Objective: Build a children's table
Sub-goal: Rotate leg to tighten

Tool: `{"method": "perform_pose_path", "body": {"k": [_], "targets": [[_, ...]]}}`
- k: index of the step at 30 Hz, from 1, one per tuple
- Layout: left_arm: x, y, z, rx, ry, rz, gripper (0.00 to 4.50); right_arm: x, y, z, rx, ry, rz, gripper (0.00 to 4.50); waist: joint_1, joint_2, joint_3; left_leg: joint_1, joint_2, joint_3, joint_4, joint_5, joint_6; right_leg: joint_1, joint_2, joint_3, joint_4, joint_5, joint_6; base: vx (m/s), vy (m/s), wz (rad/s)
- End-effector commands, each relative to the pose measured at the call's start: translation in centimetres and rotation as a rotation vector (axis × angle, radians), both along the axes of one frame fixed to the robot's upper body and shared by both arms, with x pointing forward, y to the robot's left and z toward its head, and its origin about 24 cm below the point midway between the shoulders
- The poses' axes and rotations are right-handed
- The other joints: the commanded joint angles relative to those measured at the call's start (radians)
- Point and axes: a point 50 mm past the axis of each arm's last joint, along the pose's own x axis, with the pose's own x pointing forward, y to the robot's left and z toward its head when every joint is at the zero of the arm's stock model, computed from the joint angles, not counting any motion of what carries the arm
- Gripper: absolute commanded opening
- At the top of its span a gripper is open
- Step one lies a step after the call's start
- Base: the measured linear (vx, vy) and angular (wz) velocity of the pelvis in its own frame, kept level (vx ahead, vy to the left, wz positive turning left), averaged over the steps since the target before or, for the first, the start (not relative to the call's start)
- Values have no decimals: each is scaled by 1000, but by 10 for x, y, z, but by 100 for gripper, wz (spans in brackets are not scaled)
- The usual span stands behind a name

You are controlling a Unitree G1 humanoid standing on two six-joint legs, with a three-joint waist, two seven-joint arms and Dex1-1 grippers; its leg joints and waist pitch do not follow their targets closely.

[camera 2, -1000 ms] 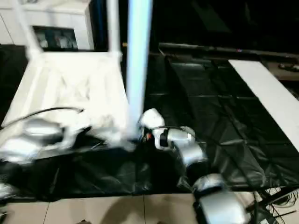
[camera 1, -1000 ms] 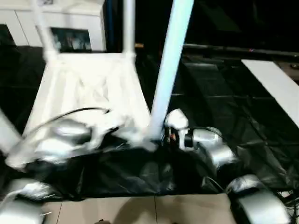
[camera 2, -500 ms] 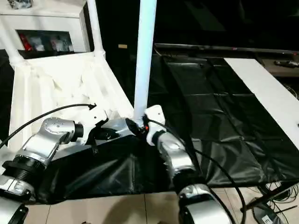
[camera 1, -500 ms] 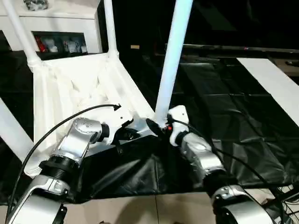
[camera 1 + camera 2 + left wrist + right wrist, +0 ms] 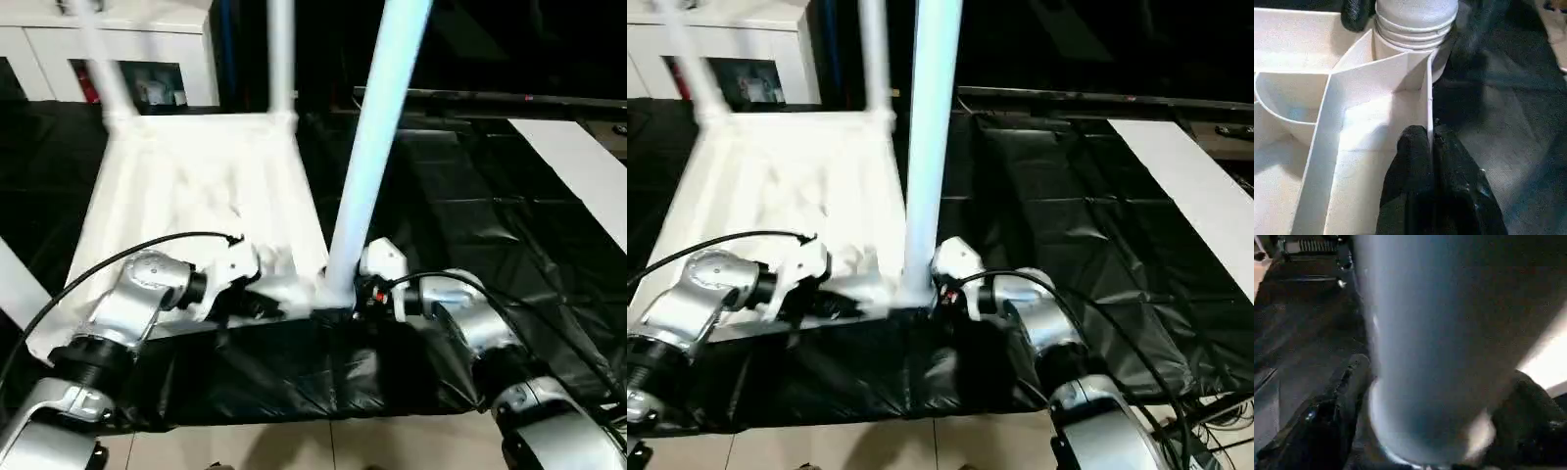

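The children's table lies upside down on the black cover, its white ribbed top [image 5: 196, 196] facing up. Legs stand in its sockets: a near right one [image 5: 377, 147], two far ones [image 5: 282, 59] [image 5: 98, 49], and one at the left edge [image 5: 12, 289]. My left gripper [image 5: 1432, 147] is shut on a thin upright rib of the top [image 5: 1427, 98], close to the near right corner socket [image 5: 1415, 29]. My right gripper [image 5: 1435, 396] stands open at that leg's base [image 5: 1449, 333], one black finger [image 5: 1347, 396] on each side of it.
The black-covered work table [image 5: 470, 196] stretches to the right. A long white board [image 5: 578, 166] lies at its far right. A white cabinet [image 5: 147, 39] stands behind at the left. Tiled floor [image 5: 294, 446] and cables [image 5: 1205, 411] show below the table's near edge.
The head views have shifted. My right forearm now reaches the near right leg's base more from the right. My left gripper stays shut on the rib.
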Motion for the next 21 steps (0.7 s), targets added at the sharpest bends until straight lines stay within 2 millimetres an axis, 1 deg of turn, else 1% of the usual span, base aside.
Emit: {"method": "perform_pose_path", "body": {"k": [1, 4, 5, 6, 7, 9, 10, 11, 13, 14, 15, 16, 17, 19, 20, 21], "targets": [[-8, -11, -3, -21, 39, -105, 0, 5, 2, 9, -11, -27, 36, 355, -1, 8, -59, -7, 14, 7, -71, -189, 48, 52, -53, 59, -73, -225, -227, 0, 0, 0], [-9, -9, -3, -5, 43, -120, 0, 4, 3, 9, -22, -25, 64, 341, -1, 9, -59, -9, 14, 7, -71, -183, 48, 54, -53, 58, -73, -215, -227, 0, 0, 0], [-9, -8, -3, -3, 41, -122, 0, 4, 4, 9, -26, -27, 70, 313, -1, 7, -59, -10, 13, 7, -72, -181, 47, 55, -53, 58, -73, -217, -224, 0, 0, 0], [-8, -8, -2, -6, 42, -120, 0, 3, 4, 8, -28, -21, 80, 313, -2, 6, -59, -9, 13, 7, -71, -179, 46, 54, -53, 58, -72, -217, -224, 0, 0, 0], [-8, -6, -2, -6, 42, -119, 0, 3, 4, 8, -30, -18, 88, 305, -1, 5, -59, -9, 13, 7, -71, -178, 46, 55, -54, 58, -73, -219, -224, 0, 0, 0], [-7, -5, -1, -5, 41, -113, 0, 1, 6, 7, -26, -10, 99, 289, 0, 5, -59, -9, 13, 7, -71, -176, 48, 54, -54, 59, -72, -221, -223, 0, 0, 0], [-6, -4, 0, -5, 40, -110, 0, 1, 6, 6, -27, -10, 104, 289, 1, 6, -59, -9, 14, 7, -72, -175, 47, 53, -54, 58, -73, -223, -222, 0, 0, 0], [-6, -3, 0, -4, 36, -107, 0, 1, 7, 6, -29, -10, 108, 277, 1, 6, -59, -9, 14, 7, -72, -175, 47, 53, -54, 58, -73, -223, -222, 0, 0, 0], [-4, -2, 0, -4, 28, -88, 0, 0, 9, 4, -21, -9, 98, 276, 0, 11, -59, -8, 13, 7, -72, -180, 42, 53, -54, 59, -72, -220, -224, 0, 0, 0], [-3, -1, -1, 6, 21, -61, 0, 0, 11, 3, -2, -5, 70, 275, 0, 9, -58, -8, 13, 7, -72, -187, 40, 53, -54, 59, -74, -227, -223, 0, 0, 0], [-2, -1, -1, 11, 20, -49, 0, 0, 12, 3, 6, -3, 60, 273, 0, 13, -58, -8, 13, 7, -73, -191, 37, 53, -54, 59, -74, -230, -222, 0, 0, 0], [-1, 0, -3, 27, 19, -15, 0, 1, 14, 2, 27, 3, 32, 273, -1, 11, -57, -7, 13, 6, -74, -202, 34, 52, -54, 59, -76, -245, -220, 0, 0, 0], [2, -1, -3, 27, 6, 25, 0, 2, 15, 1, 40, 7, -16, 272, -1, 11, -54, -5, 13, 5, -75, -222, 26, 50, -54, 59, -80, -279, -211, 0, 0, 0], [5, -3, -4, 21, -2, 63, 0, 3, 16, 0, 45, 5, -66, 272, -2, 11, -54, -4, 11, 4, -75, -234, 21, 50, -55, 59, -84, -312, -200, 0, 0, 0], [7, -5, -5, 21, -10, 81, 0, 4, 18, -2, 49, 4, -101, 272, -3, 15, -53, -4, 11, 4, -77, -248, 15, 49, -56, 59, -90, -344, -189, 0, 0, 0], [9, -8, -5, 20, -24, 110, 0, 5, 20, -4, 56, 2, -156, 272, -4, 16, -51, -3, 11, 3, -78, -257, 7, 47, -55, 59, -92, -365, -178, 0, 0, 0]]}}
